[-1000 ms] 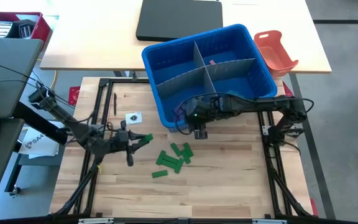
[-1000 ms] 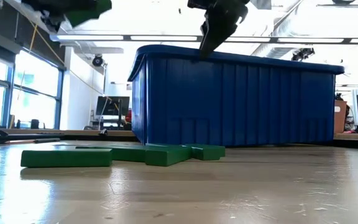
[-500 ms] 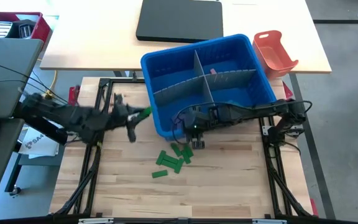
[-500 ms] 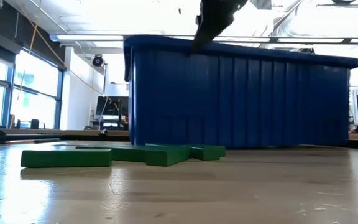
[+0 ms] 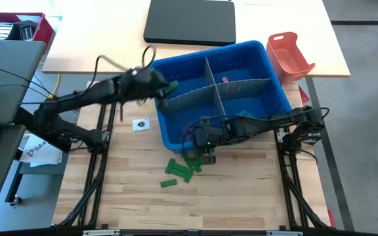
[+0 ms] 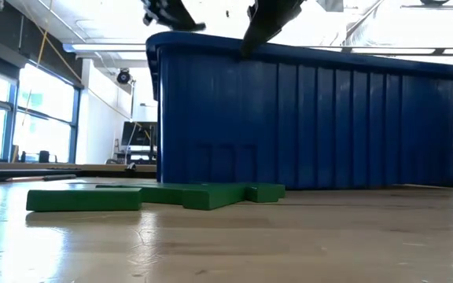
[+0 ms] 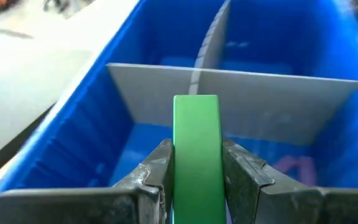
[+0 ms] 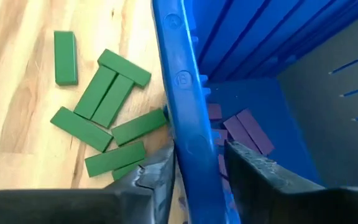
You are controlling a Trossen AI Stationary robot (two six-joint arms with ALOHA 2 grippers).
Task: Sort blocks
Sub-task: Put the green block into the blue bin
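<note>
A blue bin, split by a grey divider, stands at the table's far side. My left gripper hovers above the bin's left side, shut on a green block. My right gripper straddles the rim of the bin's near wall at its left end. Several green blocks lie flat on the wood just in front of that corner. Purple blocks lie in the near left compartment and a pink one in a far compartment. My left gripper pinches the green block's two long sides between its two fingers. It comes from the table's left, slanting down, with the fingers along the block. The block sticks out past the fingertips, lifted clear above the bin. My right gripper has the bin's near wall at its rim, close to the left corner. One finger is inside the bin and one outside. The fingers come from above, slanting down, across the rim. The bin stands on the table.
An orange-red tray and a black flat case sit on the pale table beyond the bin. A small white tag lies left of the bin. Black frame rails run along the table's sides. Bare wood lies toward the near edge.
My left gripper has risen and swung from above the table's left part toward the far right, carrying the green block over the bin's left side. My right gripper has gone toward the near edge with the bin, which has slid nearer to the green blocks and turned slightly.
</note>
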